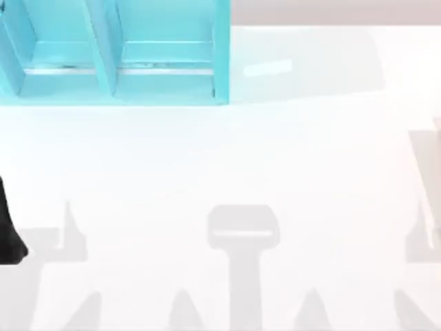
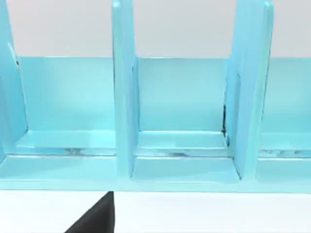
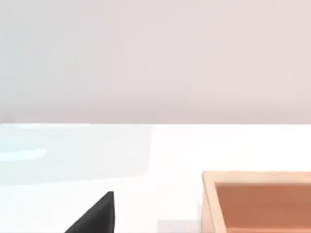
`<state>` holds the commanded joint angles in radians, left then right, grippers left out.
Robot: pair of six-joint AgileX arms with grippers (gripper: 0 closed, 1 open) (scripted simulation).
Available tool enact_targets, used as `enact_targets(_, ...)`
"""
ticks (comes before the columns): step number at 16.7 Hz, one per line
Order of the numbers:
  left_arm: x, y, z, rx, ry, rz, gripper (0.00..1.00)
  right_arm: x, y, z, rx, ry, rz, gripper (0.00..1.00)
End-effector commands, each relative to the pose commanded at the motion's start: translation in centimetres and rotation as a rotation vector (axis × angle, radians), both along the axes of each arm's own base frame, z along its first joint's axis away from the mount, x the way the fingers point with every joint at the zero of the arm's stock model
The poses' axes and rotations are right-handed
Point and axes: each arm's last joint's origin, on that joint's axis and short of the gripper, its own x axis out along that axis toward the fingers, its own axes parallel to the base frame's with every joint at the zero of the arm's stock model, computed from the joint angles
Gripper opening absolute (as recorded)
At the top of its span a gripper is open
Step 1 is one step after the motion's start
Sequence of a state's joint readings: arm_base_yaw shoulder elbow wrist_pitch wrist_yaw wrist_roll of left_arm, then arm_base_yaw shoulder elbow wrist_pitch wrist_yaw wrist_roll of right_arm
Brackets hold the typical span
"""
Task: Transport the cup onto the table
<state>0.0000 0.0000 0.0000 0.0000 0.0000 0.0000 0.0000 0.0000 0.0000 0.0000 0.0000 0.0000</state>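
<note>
The cup is out of view. The table (image 1: 241, 158) is a broad white surface spreading across the top view. A black part of my left arm (image 1: 9, 231) sits at the table's left edge. A black piece of my left gripper (image 2: 97, 218) sits low over the white table (image 2: 209, 213), facing the turquoise shelf unit. A black piece of my right gripper (image 3: 97, 216) hangs over the table (image 3: 170, 155) near a wooden box.
The turquoise shelf unit (image 1: 110, 55) stands at the back left, with upright dividers (image 2: 124, 97) and open compartments (image 2: 182, 141) that look bare. An orange-brown wooden box (image 3: 257, 199) lies close to my right gripper. Grey shadows fall across the table's front.
</note>
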Motion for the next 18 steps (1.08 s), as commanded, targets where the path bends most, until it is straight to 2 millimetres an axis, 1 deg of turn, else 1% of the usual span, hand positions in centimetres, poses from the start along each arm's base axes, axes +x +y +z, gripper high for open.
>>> enact_targets(3, 0.0, 0.0, 0.0, 0.000, 0.000, 0.000, 1.00, 0.0, -0.1, 0.2, -0.005, 0.011, -0.006, 1.00)
enact_targets(5, 0.0, 0.0, 0.0, 0.000, 0.000, 0.000, 1.00, 0.0, -0.3, 1.0, -0.029, 0.065, -0.032, 1.00)
enact_targets(7, 0.0, 0.0, 0.0, 0.000, 0.000, 0.000, 1.00, 0.2, -0.8, 2.4, -0.063, 0.163, -0.069, 1.00)
enact_targets(10, 0.0, 0.0, 0.0, 0.000, 0.000, 0.000, 1.00, 1.3, -1.8, 5.5, -0.119, 0.381, -0.125, 1.00)
enact_targets(12, 0.0, 0.0, 0.0, 0.000, 0.000, 0.000, 1.00, 3.0, -2.8, 7.5, -0.146, 0.571, -0.151, 1.00)
enact_targets(14, 0.0, 0.0, 0.0, 0.000, 0.000, 0.000, 1.00, 5.4, -4.4, 9.0, -0.156, 0.781, -0.161, 1.00)
enact_targets(16, 0.0, 0.0, 0.0, 0.000, 0.000, 0.000, 1.00, 8.1, -6.4, 9.9, -0.148, 0.984, -0.153, 1.00)
enact_targets(18, 0.0, 0.0, 0.0, 0.000, 0.000, 0.000, 1.00, 10.5, -8.7, 10.0, -0.125, 1.163, -0.130, 1.00)
